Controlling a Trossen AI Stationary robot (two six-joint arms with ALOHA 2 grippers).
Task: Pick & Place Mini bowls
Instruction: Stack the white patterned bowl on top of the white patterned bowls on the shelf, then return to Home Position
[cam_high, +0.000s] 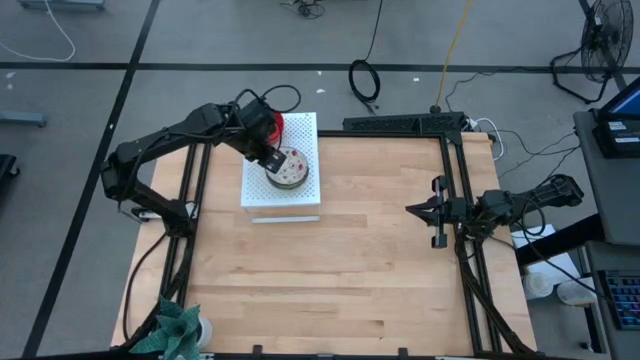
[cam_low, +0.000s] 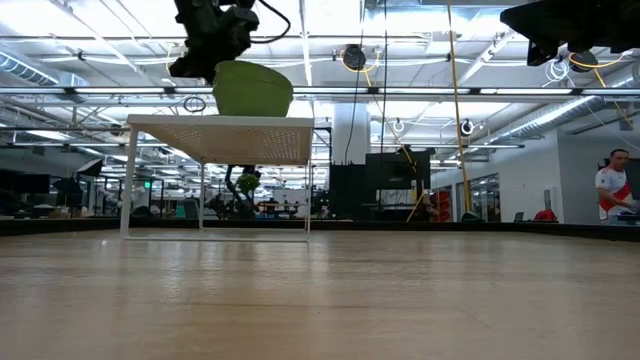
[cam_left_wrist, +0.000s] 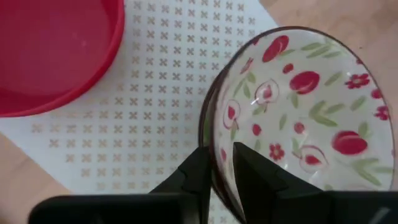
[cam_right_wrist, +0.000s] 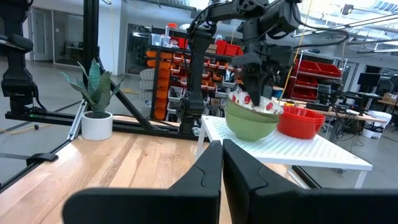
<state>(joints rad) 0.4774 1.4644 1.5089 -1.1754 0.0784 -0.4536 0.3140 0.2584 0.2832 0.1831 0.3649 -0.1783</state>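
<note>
Both arms are dark, nearly black, built of slim tube-like links joined by thicker rounded joints. The left arm (cam_high: 165, 140) runs across the upper left of the overhead frame, with a black cable looping out over its wrist end. The right arm (cam_high: 520, 200) sits at the right edge, thin dark cables trailing off behind it. The left gripper (cam_left_wrist: 221, 171) at the bottom of its own wrist frame has two matte black fingers, flat-faced and tapering toward the tips. The right gripper (cam_right_wrist: 222, 155) shows the same black wedge-shaped fingers rising from a broad dark body at the bottom of its frame.
</note>
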